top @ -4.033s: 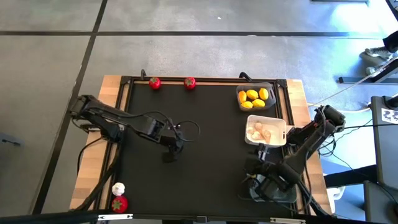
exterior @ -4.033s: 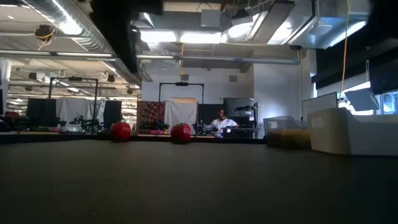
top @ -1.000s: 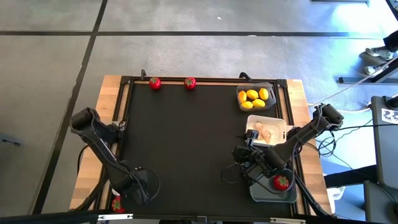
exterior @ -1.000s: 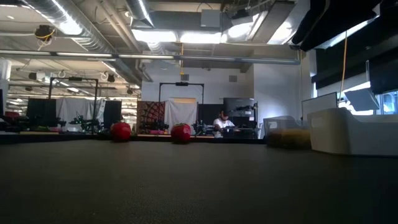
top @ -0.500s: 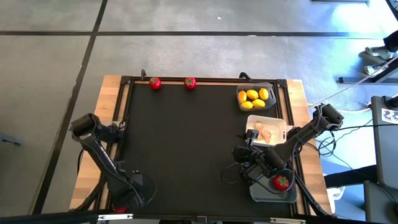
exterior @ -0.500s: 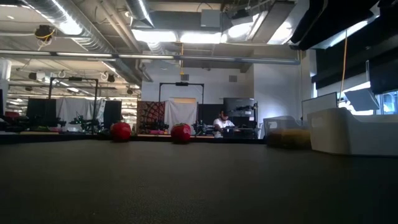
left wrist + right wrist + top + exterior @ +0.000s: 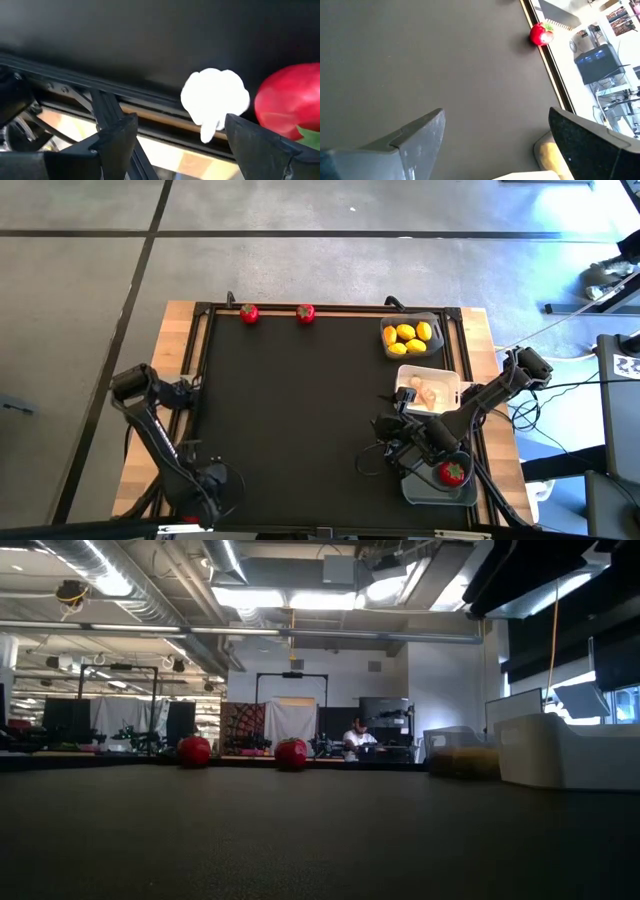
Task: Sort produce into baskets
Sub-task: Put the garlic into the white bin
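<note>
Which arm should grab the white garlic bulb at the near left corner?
Left. Its open claw already frames the garlic bulb; the right claw is across the table beside the baskets.

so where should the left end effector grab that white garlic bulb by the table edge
Take the garlic bulb across its round body, not the thin stem tip that points toward the table's edge rail. The left end effector is open with the bulb roughly between its fingers, so coming straight on looks best. A red fruit sits close beside the bulb, so one finger probably has to slip into that narrow gap.
</note>
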You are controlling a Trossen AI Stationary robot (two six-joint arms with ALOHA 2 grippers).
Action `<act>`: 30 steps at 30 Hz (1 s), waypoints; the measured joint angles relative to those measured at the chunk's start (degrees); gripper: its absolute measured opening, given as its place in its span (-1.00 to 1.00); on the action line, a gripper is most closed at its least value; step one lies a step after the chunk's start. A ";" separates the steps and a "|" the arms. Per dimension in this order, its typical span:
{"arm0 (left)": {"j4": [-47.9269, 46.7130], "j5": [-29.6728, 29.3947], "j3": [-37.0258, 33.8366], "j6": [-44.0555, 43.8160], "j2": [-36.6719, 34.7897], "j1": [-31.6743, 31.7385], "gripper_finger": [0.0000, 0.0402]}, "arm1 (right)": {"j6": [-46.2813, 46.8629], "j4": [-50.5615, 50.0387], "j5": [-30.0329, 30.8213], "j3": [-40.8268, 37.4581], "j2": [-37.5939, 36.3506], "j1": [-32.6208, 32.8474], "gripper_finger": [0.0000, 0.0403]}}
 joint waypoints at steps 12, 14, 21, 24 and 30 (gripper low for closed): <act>2.95 -0.88 0.00 -5.44 -0.02 -3.38 0.44 | -1.14 0.41 -0.45 0.00 0.00 0.00 0.76; 3.28 -0.86 0.00 -6.19 -0.02 -3.81 0.37 | -1.15 0.52 -0.48 0.00 0.00 0.00 0.76; 4.65 -2.20 -0.02 -5.39 -0.02 -4.91 -0.06 | -1.27 0.28 -3.33 0.00 0.00 -0.02 0.76; 4.20 -2.51 -0.02 -3.97 -0.02 -5.18 -0.23 | -1.27 0.29 -3.44 0.00 0.00 -0.02 0.76; 4.50 -2.45 -0.02 -2.72 -0.04 -5.71 -0.45 | -1.28 0.28 -3.44 0.00 0.00 -0.02 0.76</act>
